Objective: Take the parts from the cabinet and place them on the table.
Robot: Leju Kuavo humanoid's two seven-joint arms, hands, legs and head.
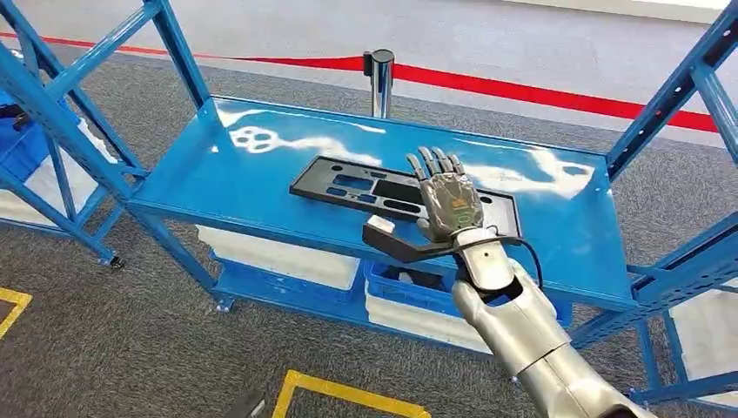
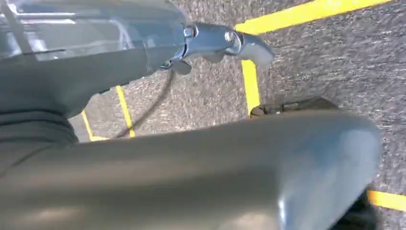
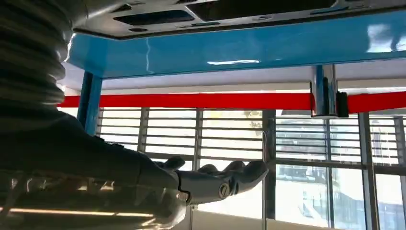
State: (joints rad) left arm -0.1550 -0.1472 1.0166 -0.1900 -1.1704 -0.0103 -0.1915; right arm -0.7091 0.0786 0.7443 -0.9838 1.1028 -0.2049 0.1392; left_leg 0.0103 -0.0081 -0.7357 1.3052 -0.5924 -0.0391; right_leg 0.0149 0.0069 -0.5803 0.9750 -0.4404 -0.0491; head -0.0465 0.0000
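Head view, L to R: blue rack upright w/ diagonal braces far left, blue bin tucked behind it. Yellow floor tape on grey carpet below. Blue shelf spans the middle, glossy w/ glare. Flat black part — a panel w/ rectangular cutouts — lies flat on the shelf, roughly centre, long side running L-R. Chrome stanchion post behind the shelf, red barrier belt running off it to the right. Bins on the lower tier, one blue bin w/ dark parts inside.

Right hand is over the right end of the part, back of hand up, fingers straight and spread — holding nothing. Contact w/ the part: can't tell.

Left hand hangs over the carpet; released or clenched — can't tell, view blurred.
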